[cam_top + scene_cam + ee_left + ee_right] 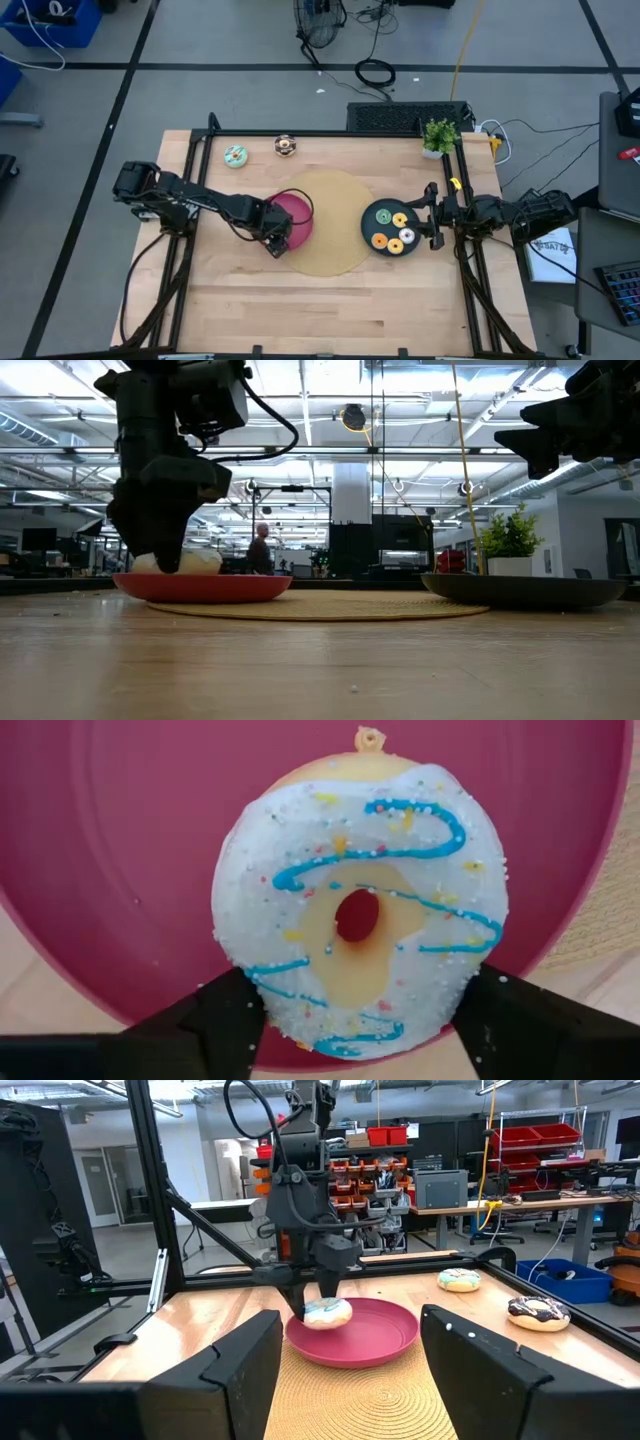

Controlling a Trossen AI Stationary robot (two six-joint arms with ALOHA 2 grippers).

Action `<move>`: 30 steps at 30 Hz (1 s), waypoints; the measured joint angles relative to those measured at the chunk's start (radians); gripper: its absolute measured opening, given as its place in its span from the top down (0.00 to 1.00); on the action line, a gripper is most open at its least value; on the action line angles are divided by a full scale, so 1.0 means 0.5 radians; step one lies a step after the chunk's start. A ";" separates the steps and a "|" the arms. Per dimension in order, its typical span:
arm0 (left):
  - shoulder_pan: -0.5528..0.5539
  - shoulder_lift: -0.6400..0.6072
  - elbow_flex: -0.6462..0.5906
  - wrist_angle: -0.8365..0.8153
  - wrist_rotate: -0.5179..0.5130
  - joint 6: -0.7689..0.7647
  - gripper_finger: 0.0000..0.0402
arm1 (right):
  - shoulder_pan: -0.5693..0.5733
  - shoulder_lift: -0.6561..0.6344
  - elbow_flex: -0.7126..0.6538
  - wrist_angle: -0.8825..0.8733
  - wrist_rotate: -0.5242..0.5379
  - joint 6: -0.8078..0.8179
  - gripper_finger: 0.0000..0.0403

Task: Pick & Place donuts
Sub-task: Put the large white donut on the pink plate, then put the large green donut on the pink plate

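Note:
A white-iced donut point(360, 910) with blue drizzle lies flat on the pink plate point(120, 870), near the plate's near-left rim point(290, 243). My left gripper point(360, 988) points straight down over it, open, with one finger on each side of the donut. A teal donut point(236, 156) and a chocolate donut point(286, 146) lie on the table at the far left. Several donuts lie on the black plate point(372, 228). My right gripper point(432, 215) waits open and level at the black plate's right edge. My left gripper has its fingers point(225, 1020) close against two opposite sides of the white donut's ring point(262, 1005), coming from above. Whether they touch it I cannot tell. The donut rests flat on the pink plate with its icing up.
The pink plate sits on the left part of a round woven mat point(330, 260) at the table's middle, and the black plate just overlaps the mat's right edge. A small potted plant point(438, 135) stands at the far right corner. Bare wood stretches along the table's near side point(330, 310). A person shows far off in the room point(260, 550).

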 joint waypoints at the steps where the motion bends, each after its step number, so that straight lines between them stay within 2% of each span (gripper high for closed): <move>1: 0.000 0.000 0.000 0.000 -0.003 -0.002 0.27 | 0.000 0.000 0.000 0.000 0.000 -0.001 0.44; 6: 0.000 0.000 0.000 0.017 -0.014 0.074 0.16 | 0.000 0.000 0.000 0.000 0.000 -0.001 0.44; 12: -0.013 0.000 0.000 0.022 0.029 0.077 0.09 | 0.000 0.000 0.000 0.000 0.000 -0.001 0.44; 19: -0.050 0.000 0.000 0.021 0.085 0.094 0.09 | 0.000 0.000 0.000 0.000 0.000 -0.001 0.44; 25: -0.016 -0.030 0.000 0.010 0.321 0.125 0.09 | 0.000 0.000 0.000 0.000 0.000 -0.001 0.44; 30: 0.034 -0.070 0.000 -0.037 0.317 0.100 0.09 | -0.001 0.000 0.000 0.000 0.000 -0.001 0.44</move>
